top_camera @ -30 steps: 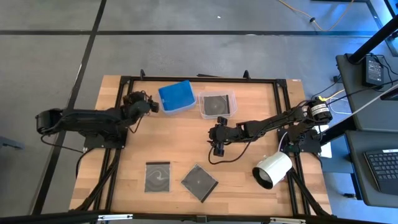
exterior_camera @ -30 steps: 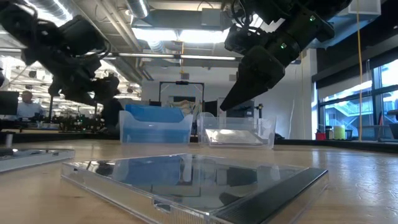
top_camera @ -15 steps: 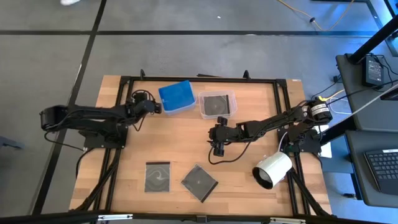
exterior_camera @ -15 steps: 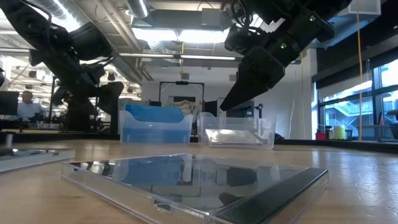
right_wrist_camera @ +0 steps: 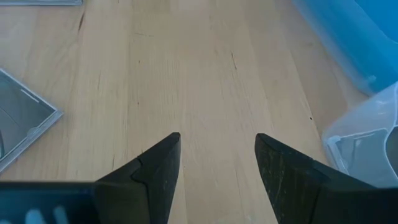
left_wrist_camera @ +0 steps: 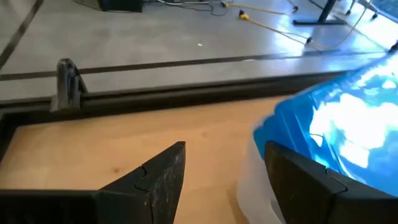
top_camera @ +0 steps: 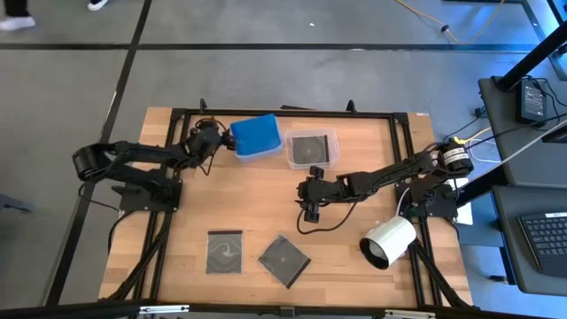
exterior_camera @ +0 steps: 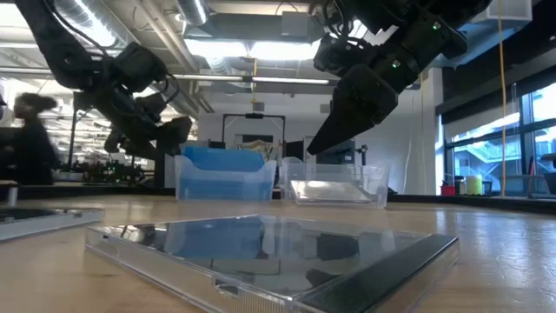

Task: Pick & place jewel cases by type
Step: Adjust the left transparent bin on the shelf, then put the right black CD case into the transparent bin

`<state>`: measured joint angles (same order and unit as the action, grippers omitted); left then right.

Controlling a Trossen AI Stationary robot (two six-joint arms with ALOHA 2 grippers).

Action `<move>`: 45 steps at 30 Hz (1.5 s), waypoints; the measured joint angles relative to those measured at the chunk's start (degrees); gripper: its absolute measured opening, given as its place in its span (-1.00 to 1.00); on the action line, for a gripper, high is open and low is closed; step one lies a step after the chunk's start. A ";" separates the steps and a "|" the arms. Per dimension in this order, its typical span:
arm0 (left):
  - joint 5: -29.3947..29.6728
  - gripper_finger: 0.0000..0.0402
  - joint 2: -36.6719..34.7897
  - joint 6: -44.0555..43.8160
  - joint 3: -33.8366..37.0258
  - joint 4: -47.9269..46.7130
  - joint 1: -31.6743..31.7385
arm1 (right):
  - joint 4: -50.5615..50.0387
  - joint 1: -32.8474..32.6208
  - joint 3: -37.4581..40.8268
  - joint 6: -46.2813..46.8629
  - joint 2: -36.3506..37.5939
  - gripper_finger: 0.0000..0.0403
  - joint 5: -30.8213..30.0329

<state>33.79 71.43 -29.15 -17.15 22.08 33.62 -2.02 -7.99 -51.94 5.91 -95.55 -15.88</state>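
Observation:
Two clear tubs stand at the table's far side. The left tub [top_camera: 257, 135] holds translucent blue jewel cases, the right tub [top_camera: 310, 149] a dark one. Two more jewel cases lie flat near the front edge, one [top_camera: 224, 252] square to the table and one [top_camera: 283, 260] turned cornerwise. My left gripper [top_camera: 221, 138] is open at the blue tub's left end [left_wrist_camera: 224, 149]. My right gripper [top_camera: 312, 213] hangs open above bare wood in the middle of the table [right_wrist_camera: 217, 140], with nothing between its fingers. My left gripper comes at the blue tub from the table's left, slanting slightly down. One finger [left_wrist_camera: 298, 177] lies against the tub's left end wall [left_wrist_camera: 252, 177], and the other stands free over the wood. The tub rests on the table. Whether that finger reaches inside the tub I cannot tell.
A white cylinder [top_camera: 388, 241] lies at the front right. A black frame [top_camera: 283, 112] runs around the tabletop. Bare wood lies between the tubs and the two front cases.
My left gripper has swung toward the far edge and to the right, up to the blue tub's left end, turning as it went. The tub has slid a little toward the table's right. My right gripper has kept still.

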 joint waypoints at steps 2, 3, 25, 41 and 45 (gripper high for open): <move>-2.43 0.07 1.98 0.92 -0.02 3.48 2.22 | 0.02 0.00 0.00 -0.01 0.00 0.04 0.00; -3.80 0.07 2.94 1.35 -0.02 5.31 3.25 | 0.02 0.00 0.00 -0.02 0.00 0.04 0.00; -17.64 0.07 -4.95 19.23 -5.55 12.56 2.53 | 0.42 0.00 0.00 -0.24 0.02 0.04 0.00; -33.48 0.07 -18.24 24.16 -5.53 -8.02 -18.60 | 0.44 0.00 0.00 -2.17 0.02 0.04 5.40; -38.55 0.07 -16.15 21.09 -5.53 -11.64 -29.60 | 0.44 -0.76 0.00 -7.10 0.02 0.04 15.26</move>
<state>-4.76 55.28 -8.06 -22.68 10.44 4.01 -1.58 -8.75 -51.94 -1.19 -95.53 -0.61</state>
